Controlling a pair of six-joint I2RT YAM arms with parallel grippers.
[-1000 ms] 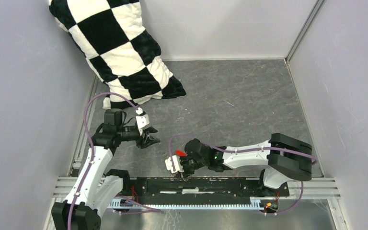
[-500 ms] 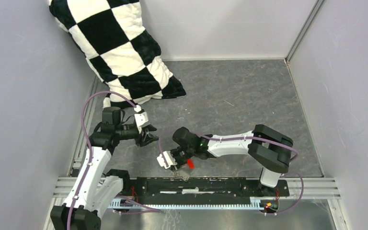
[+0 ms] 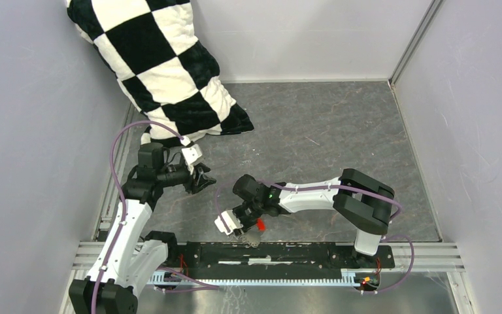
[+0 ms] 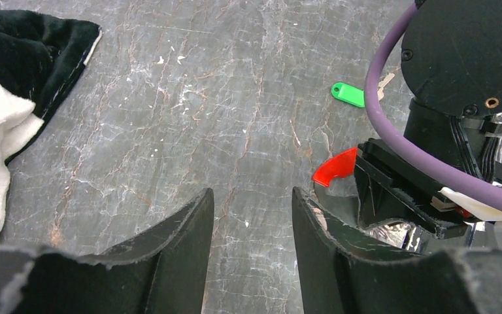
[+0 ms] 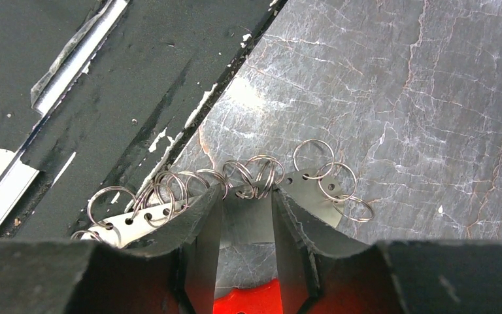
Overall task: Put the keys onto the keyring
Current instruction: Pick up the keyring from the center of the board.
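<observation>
The keyring is a curved silvery plate with several thin rings (image 5: 314, 171) joined to a red tag (image 5: 256, 297). My right gripper (image 5: 246, 196) is part open over the plate, low over the floor by the black rail. In the top view the right gripper (image 3: 237, 227) has the red tag (image 3: 260, 224) beside it. My left gripper (image 4: 251, 193) is open and empty, just left of the right wrist, and it also shows in the top view (image 3: 204, 178). The green-headed key (image 4: 348, 94) lies flat on the floor beyond the red tag (image 4: 335, 167).
A black-and-white checkered pillow (image 3: 163, 72) leans in the far left corner, and its edge shows in the left wrist view (image 4: 13, 98). The black base rail (image 3: 301, 252) runs along the near edge, close under the right gripper (image 5: 72, 98). Grey walls enclose the stone-patterned floor.
My right gripper has turned, and the red tag now sits on its right side. My left gripper has drawn slightly back and away.
</observation>
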